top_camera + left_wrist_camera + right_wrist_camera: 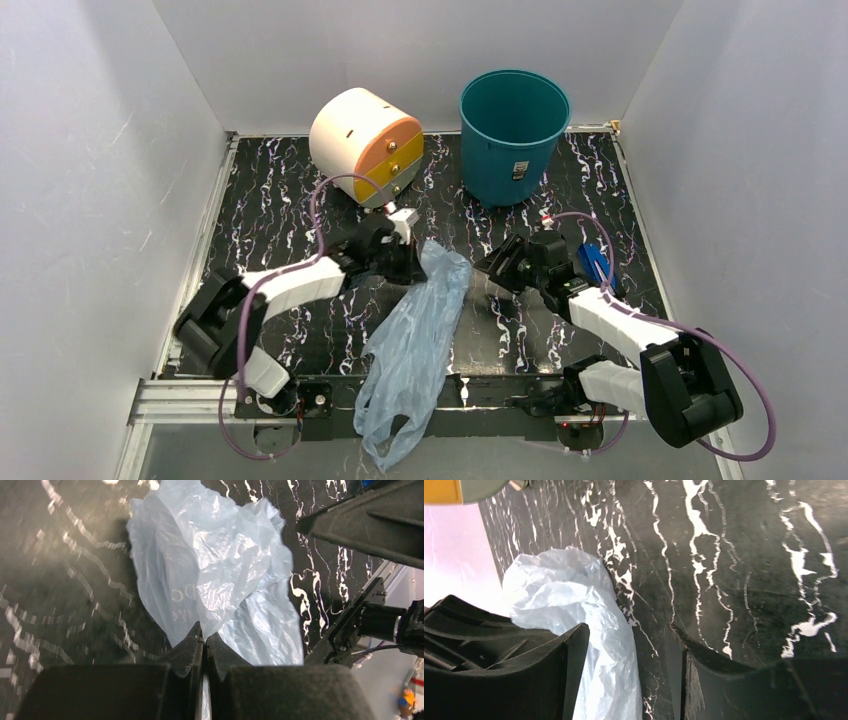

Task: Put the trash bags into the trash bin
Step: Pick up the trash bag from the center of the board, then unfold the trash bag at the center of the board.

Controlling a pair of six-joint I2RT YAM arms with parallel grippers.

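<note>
The pale blue trash bag (415,340) lies stretched from the table's middle over its near edge. My left gripper (412,262) is shut on the bag's upper end; in the left wrist view the closed fingertips (205,639) pinch the crinkled plastic (215,565). My right gripper (497,268) is open and empty, just right of the bag; in the right wrist view the bag (574,600) lies by the left finger (571,650), and the gripper (626,635) frames bare table. The teal trash bin (513,135) stands upright at the back, right of centre.
A cream and orange drum-shaped box (365,145) lies at the back left. A small dark blue flat object (594,262) lies right of my right gripper. White walls close in three sides of the black marbled table (280,210).
</note>
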